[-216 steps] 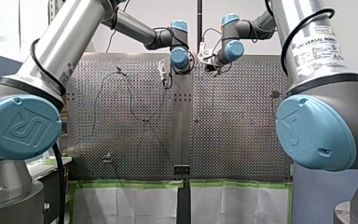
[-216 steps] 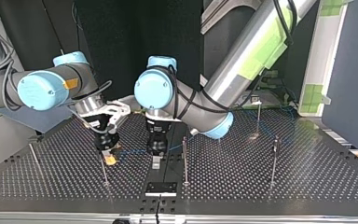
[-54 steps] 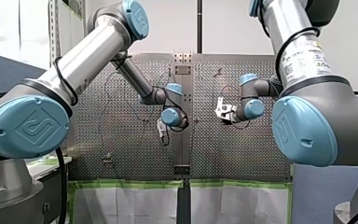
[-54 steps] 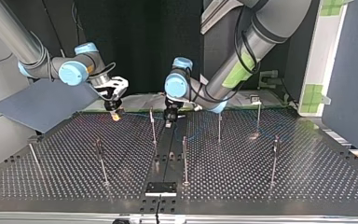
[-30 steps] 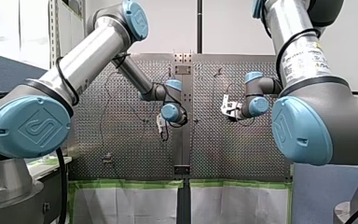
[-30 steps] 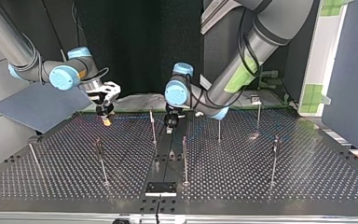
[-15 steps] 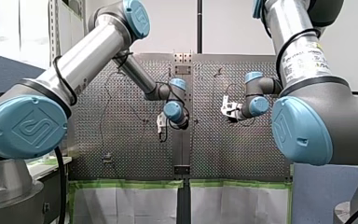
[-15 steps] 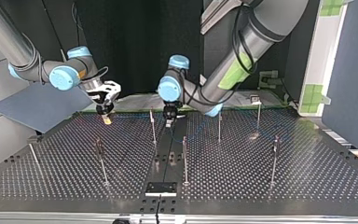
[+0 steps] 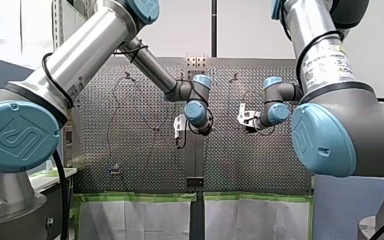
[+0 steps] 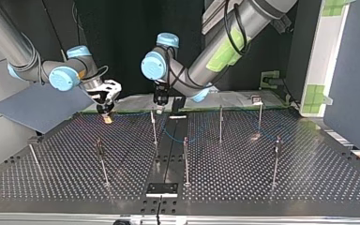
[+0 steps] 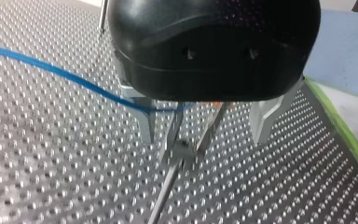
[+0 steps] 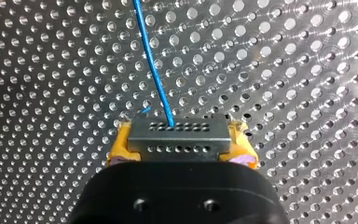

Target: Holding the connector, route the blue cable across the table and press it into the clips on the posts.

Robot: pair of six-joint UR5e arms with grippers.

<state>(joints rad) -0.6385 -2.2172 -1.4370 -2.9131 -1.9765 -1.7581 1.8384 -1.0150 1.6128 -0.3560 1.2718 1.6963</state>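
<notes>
Spread, my left hand (image 11: 204, 133), clip post (image 11: 182, 149) between its fingers (image 11: 145, 126), blue cable (image 11: 56, 71) crossing at one finger. Pinching the connector (image 12: 177, 130), my right hand (image 12: 179, 144); cable runs ahead over the counter (image 12: 307, 70).

Cable (image 12: 154, 60): bright blue, plain. Connector (image 12: 178, 138): grey metal, two rows of small dark holes across its face. Right claw (image 12: 179, 140): black body, yellow-orange pads (image 12: 120, 148). Left claw (image 11: 204, 123): glossy black housing, bare silver fingers (image 11: 262, 119). Counter (image 12: 307, 70): silver, even grid of round holes all over; reads dark with pale dots in the top view. Posts (image 10: 185, 161): thin grey metal. Left arm (image 9: 80, 55) and right arm (image 9: 325, 55): silver tubes, light blue joint caps; left one also has lime-green tape patches in the top view. Green tape strip (image 9: 140, 196) along the counter's near edge.
</notes>
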